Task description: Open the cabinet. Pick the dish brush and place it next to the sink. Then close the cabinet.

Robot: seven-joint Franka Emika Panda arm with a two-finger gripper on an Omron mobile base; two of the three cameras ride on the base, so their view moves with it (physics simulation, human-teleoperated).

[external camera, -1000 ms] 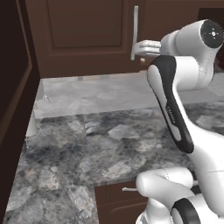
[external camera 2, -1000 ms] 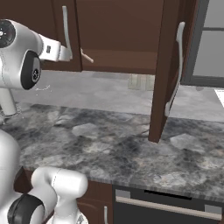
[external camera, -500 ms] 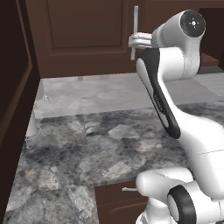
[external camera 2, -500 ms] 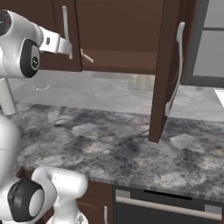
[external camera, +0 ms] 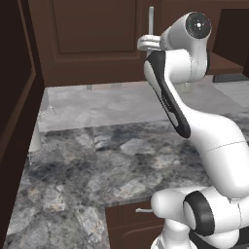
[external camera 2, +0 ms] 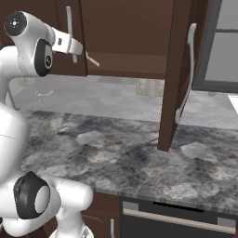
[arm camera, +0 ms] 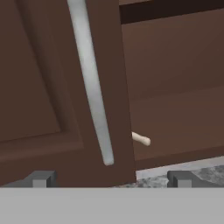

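The cabinet's left door (external camera 2: 42, 28) is closed, and its silver bar handle (arm camera: 94, 96) runs down the hand view just ahead of my open gripper (arm camera: 111, 179). My gripper (external camera 2: 75, 52) hovers at the lower end of that handle (external camera: 151, 19) with nothing between its fingers. The right door (external camera 2: 174, 69) stands swung open. A thin beige stick (arm camera: 142, 139), apparently the dish brush's handle, pokes out on the shelf past the door edge (external camera 2: 92, 60); the rest of the brush is hidden. The sink's thin faucet (external camera: 38, 131) shows at the counter's left; the basin is hidden.
A grey mottled stone counter (external camera 2: 107, 158) spreads below the cabinet. The open right door's edge hangs over it at mid-right. A black dishwasher front (external camera 2: 176, 218) sits under the counter, and a brown drawer (external camera: 131, 219) is near my base. A dark panel (external camera: 12, 121) blocks the far left.
The arm's upper joints have swung in closer to the cabinet. The hand has shifted slightly left toward the left door's handle. The jaws stay open.
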